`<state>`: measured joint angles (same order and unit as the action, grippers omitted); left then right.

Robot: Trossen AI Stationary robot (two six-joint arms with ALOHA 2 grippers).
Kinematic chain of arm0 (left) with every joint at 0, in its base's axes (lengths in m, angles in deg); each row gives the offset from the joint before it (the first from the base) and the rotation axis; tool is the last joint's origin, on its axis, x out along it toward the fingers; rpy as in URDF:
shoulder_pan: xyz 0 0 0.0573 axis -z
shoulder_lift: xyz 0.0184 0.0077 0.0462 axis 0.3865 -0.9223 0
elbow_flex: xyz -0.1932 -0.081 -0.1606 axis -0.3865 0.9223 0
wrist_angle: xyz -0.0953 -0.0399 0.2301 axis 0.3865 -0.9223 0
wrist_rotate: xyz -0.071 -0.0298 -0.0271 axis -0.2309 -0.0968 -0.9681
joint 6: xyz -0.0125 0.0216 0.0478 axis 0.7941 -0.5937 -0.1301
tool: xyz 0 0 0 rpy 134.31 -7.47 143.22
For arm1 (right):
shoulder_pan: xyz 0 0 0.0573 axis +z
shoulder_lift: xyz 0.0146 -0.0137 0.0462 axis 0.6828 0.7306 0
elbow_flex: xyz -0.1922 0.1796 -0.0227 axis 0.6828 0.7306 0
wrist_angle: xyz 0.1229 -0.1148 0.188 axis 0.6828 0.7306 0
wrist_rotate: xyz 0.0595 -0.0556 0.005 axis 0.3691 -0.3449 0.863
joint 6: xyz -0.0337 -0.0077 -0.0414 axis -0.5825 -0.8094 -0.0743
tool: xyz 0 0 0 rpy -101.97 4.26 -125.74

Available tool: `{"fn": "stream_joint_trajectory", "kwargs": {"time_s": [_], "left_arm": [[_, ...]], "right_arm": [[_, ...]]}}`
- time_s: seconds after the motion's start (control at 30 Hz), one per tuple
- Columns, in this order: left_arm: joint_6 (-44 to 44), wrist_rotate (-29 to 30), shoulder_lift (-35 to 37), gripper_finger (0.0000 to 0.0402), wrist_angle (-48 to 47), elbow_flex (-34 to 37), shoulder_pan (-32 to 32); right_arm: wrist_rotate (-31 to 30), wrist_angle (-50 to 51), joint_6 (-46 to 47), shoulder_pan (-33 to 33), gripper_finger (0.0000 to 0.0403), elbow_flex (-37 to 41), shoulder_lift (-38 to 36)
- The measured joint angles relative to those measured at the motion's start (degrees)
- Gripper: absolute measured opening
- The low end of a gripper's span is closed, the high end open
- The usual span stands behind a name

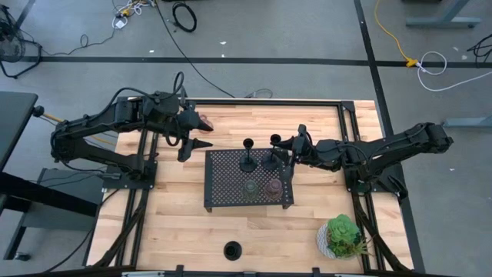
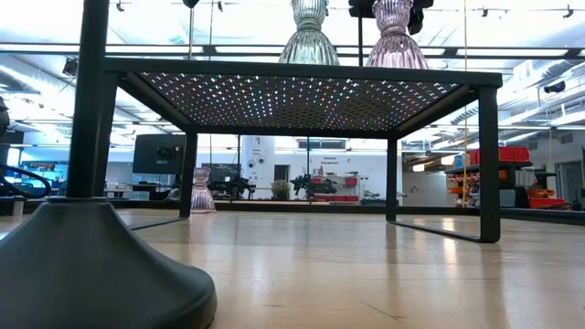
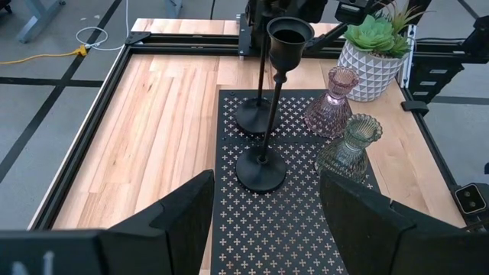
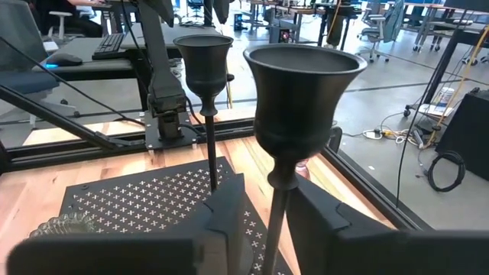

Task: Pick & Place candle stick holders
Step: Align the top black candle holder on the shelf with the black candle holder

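Candle stick holders, six in all, two kinds.

Black, round disc base, thin stem, cup on top. Two stand upright on the black perforated tray [image 1: 247, 178]: the left black holder [image 1: 247, 163] at the middle of the tray's far part, the right black holder [image 1: 274, 158] just beside it. A third black holder [image 1: 232, 250] stands alone on the wooden table [image 1: 169, 215] near the front edge, well apart from the tray.

Glass, squat, ribbed. The olive-green glass holder [image 1: 251, 188] and the pink glass holder [image 1: 271, 187] sit side by side on the tray's near half. A brownish glass holder [image 1: 205, 122] lies on the table by the left arm, off the tray.

Right gripper [image 4: 263, 221]: at the right black holder, fingers close on either side of its thin stem, jaws only narrowly apart. Whether the pads press the stem or have let go cannot be told; the holder stands on its own base on the tray.

Left gripper [image 1: 194, 136]: over the table left of the tray, just beside the brownish glass holder, jaws wide, holding nothing.

Handling, by judgement. Black holders look like stiff metal, top-heavy and tall, prone to tip if nudged high up; take them on the stem, low down, and set them down level. Glass holders look heavier for their size, smooth, slippery and breakable; grip across the narrow waist above the flared skirt, gently.

Other items: leafy plant in white pot [image 1: 340, 237] at the table's front right corner.
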<state>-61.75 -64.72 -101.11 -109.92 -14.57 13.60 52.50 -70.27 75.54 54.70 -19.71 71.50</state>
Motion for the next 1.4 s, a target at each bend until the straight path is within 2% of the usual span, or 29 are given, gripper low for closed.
{"fn": "stream_joint_trajectory", "kwargs": {"time_s": [0.77, 0.97, 1.17, 1.3, 1.4], "left_arm": [[0.07, -0.02, 0.02, 0.0241, 0.0, 0.0, 0.02], [0.28, -0.02, 0.02, 0.0241, 0.0, 0.0, 0.0], [0.35, -0.02, 0.02, 0.0241, 0.0, 0.0, 0.0], [0.35, -0.02, 0.02, 0.0241, 0.0, 0.0, -0.01], [0.37, -0.02, 0.01, 0.0241, 0.0, 0.0, 0.01]], "right_arm": [[-0.13, -0.54, -1.0, 0.02, 0.021, 0.02, 0.96], [3.55, -0.78, -1.11, 0.06, 0.0243, 0.02, 0.96], [4.54, 0.27, 0.32, 0.02, 0.0254, 0.02, 1.32], [2.47, 0.36, -0.1, 0.04, 0.0255, 0.02, 1.6], [4.18, 0.15, -0.07, 0.02, 0.0255, 0.02, 1.62]]}}
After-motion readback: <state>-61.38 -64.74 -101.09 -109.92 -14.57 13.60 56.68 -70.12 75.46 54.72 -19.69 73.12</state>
